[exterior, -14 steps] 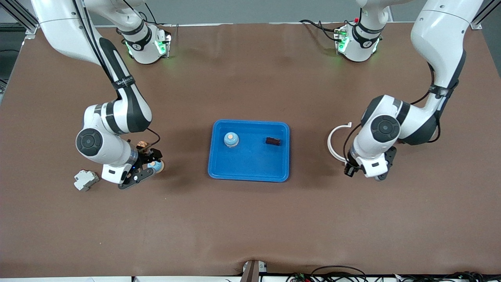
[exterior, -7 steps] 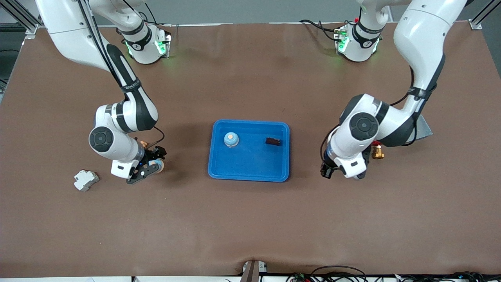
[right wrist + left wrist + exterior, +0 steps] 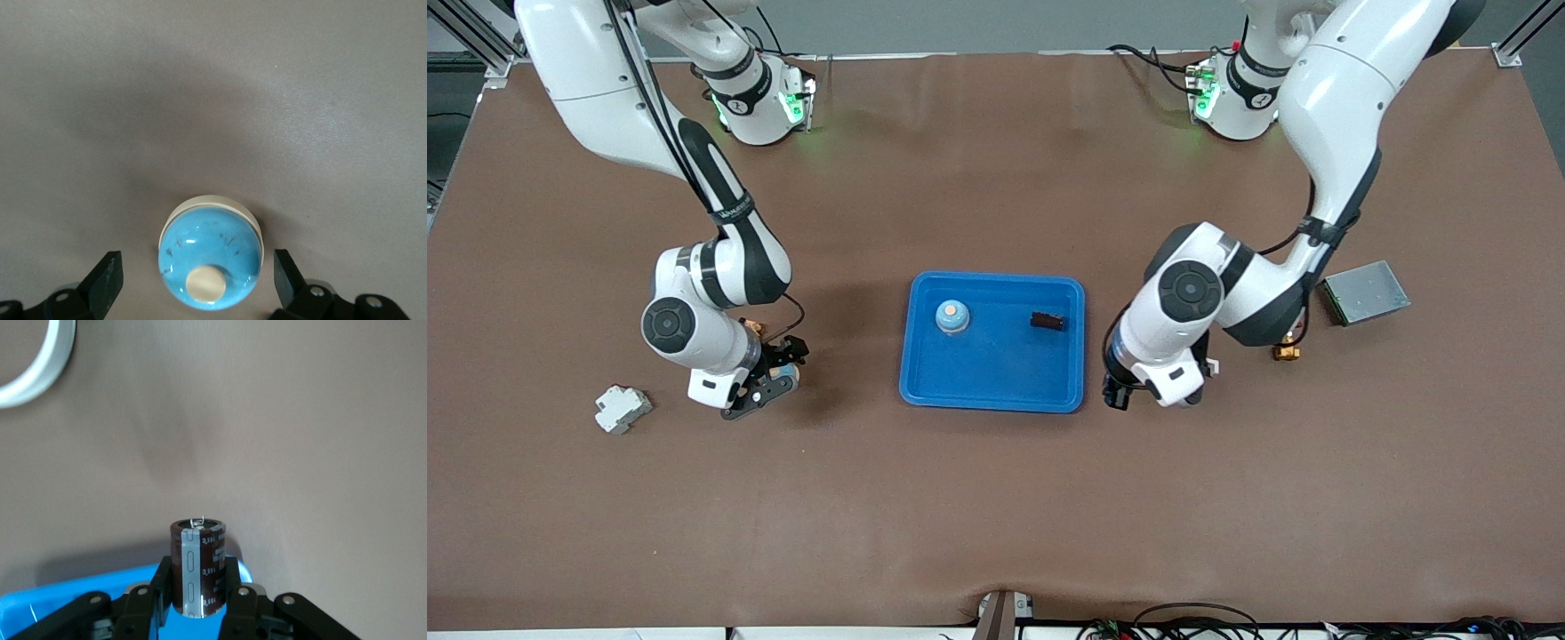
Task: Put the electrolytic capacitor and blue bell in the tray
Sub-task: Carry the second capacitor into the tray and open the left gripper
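Brown matting is covering the tabletop (image 3: pixel 996 498), and the blue tray (image 3: pixel 993 391) is lying at its middle. Inside the tray a blue bell (image 3: pixel 952 316) with a pale button is sitting near the rim farther from the front camera, toward the right arm's end, and a small dark block (image 3: pixel 1048 321) is resting toward the left arm's end.

At the tray's edge toward the left arm's end, the left hand (image 3: pixel 198 603) is hanging well above the tabletop, its fingers (image 3: pixel 240 600) clamping a dark brown electrolytic capacitor (image 3: pixel 198 565) upright, the grey stripe showing and a corner of the tray visible below in the left wrist view. A white ring (image 3: pixel 30 367) is lying on the tabletop close by.

Toward the right arm's end, the right hand (image 3: pixel 198 280) is sitting low over a second blue bell (image 3: pixel 210 260), which is resting on the tabletop between the spread fingers (image 3: pixel 107 280), neither one touching it.

A white plastic part (image 3: pixel 622 408) is lying near the right arm, nearer the front camera. Toward the left arm's end a small brass fitting (image 3: pixel 1286 353) and a flat grey metal box (image 3: pixel 1365 292) are lying on the tabletop.
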Robot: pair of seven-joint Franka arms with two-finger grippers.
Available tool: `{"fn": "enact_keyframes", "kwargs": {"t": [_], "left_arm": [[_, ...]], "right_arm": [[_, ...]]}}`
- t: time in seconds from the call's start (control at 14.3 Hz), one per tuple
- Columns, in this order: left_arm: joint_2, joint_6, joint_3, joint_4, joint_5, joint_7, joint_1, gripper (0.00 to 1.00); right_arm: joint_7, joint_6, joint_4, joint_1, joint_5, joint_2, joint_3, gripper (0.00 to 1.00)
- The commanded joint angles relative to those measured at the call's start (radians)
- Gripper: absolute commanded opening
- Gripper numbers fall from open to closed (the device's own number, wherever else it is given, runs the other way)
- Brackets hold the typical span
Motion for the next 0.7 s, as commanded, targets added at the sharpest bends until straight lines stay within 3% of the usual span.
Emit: {"fn": "enact_keyframes", "kwargs": {"t": [0.0,0.42,0.63], "left_arm": [[0.009,-0.025,0.004,0.035,-0.02,-0.031,-0.02,0.0],[0.034,-0.023,0.01,0.044,-0.043,-0.117,-0.092,0.0],[0.055,-0.017,0.013,0.05,-0.035,-0.153,-0.112,0.0]], "right_arm": [[-0.008,0.024,-0.005,-0.023,-0.014,0.015,0.015,1.0],[-0.008,0.031,-0.003,-0.029,-0.014,0.027,0.015,1.0],[-0.008,0.031,-0.003,-0.033,-0.014,0.027,0.015,0.63]]}}
